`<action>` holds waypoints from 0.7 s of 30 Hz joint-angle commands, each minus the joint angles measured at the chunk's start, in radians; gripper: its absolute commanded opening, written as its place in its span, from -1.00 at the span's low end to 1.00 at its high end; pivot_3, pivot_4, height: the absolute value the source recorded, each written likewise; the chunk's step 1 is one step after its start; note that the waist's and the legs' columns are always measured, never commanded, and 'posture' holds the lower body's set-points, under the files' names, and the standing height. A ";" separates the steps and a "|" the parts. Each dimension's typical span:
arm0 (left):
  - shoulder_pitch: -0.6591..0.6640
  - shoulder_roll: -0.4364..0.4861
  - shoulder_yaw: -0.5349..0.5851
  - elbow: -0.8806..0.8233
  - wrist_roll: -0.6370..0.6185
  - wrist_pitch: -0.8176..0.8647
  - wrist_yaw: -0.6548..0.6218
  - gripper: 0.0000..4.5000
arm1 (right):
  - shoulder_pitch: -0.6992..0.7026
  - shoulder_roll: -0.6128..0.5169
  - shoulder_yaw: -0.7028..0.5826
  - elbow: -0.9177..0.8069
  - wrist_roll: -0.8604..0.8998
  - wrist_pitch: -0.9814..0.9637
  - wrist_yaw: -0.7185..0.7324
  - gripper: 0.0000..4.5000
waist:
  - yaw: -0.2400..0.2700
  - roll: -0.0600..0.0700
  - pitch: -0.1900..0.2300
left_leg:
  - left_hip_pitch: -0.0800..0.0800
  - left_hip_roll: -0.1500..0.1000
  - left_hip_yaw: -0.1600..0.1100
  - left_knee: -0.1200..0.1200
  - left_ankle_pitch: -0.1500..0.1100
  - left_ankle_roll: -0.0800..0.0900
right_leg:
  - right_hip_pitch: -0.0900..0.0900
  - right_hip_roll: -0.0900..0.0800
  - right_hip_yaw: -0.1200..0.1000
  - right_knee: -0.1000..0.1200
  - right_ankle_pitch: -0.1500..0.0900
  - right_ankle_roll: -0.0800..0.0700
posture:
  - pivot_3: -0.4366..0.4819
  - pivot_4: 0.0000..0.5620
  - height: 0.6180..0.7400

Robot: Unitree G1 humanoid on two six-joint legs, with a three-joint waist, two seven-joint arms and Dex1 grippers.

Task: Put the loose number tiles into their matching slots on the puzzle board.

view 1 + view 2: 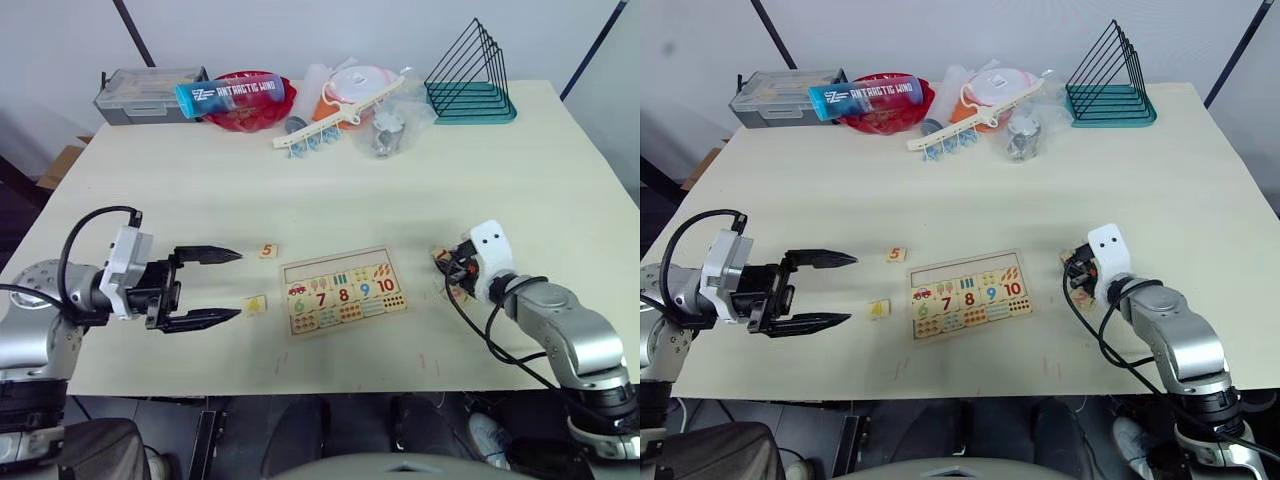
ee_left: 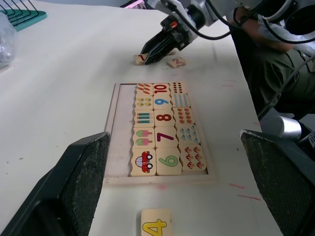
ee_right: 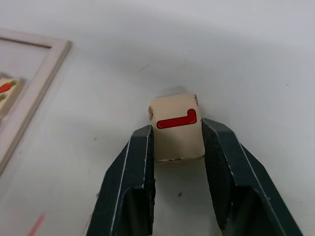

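Note:
The puzzle board [image 1: 343, 291] lies flat at the table's front middle, with tiles 6 to 10 and picture tiles seated in it. Its row of slots [image 2: 120, 132] along one long edge is empty. A loose tile printed 5 [image 1: 268, 251] lies just left of the board, and a tile printed 4 [image 1: 255, 304] lies nearer the front edge. My left gripper [image 1: 238, 285] hangs open left of these two tiles, holding nothing. Right of the board, my right gripper [image 3: 177, 129] is shut on a tile with a red 1 [image 3: 176, 128]. Another loose tile [image 2: 176, 62] lies beside it.
Along the table's back edge stand a grey box [image 1: 150, 93], a red bowl [image 1: 245, 112] with a blue bottle [image 1: 230, 93] across it, white clips, plastic-wrapped items [image 1: 360, 95] and a teal wire rack [image 1: 470, 80]. A black cable [image 1: 470, 320] trails from the right wrist.

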 commanded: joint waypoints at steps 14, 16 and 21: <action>0.075 -0.038 0.087 -0.045 -0.004 -0.017 0.088 1.00 | -0.351 -0.243 0.190 0.049 0.089 -0.021 0.441 -0.63 | -0.004 0.001 0.002 | 0.000 0.002 0.000 0.000 0.000 0.000 | 0.000 0.000 0.000 0.000 0.000 0.000 | -0.05 -0.47 1.00; 0.087 -0.043 0.096 -0.054 -0.005 -0.013 0.108 1.00 | -0.411 -0.240 0.235 0.079 0.073 -0.023 0.469 -0.63 | -0.005 0.000 0.002 | 0.000 0.003 0.000 0.000 0.000 0.000 | -0.001 0.000 0.000 0.000 0.000 0.000 | -0.05 -0.47 1.00; 0.128 -0.023 0.113 -0.069 0.012 0.007 0.139 1.00 | -0.580 -0.165 0.320 0.178 0.065 0.006 0.516 -0.63 | -0.004 0.000 0.003 | -0.001 0.003 0.000 0.000 0.000 0.000 | -0.001 0.000 0.000 0.000 0.000 0.000 | -0.05 -0.47 1.00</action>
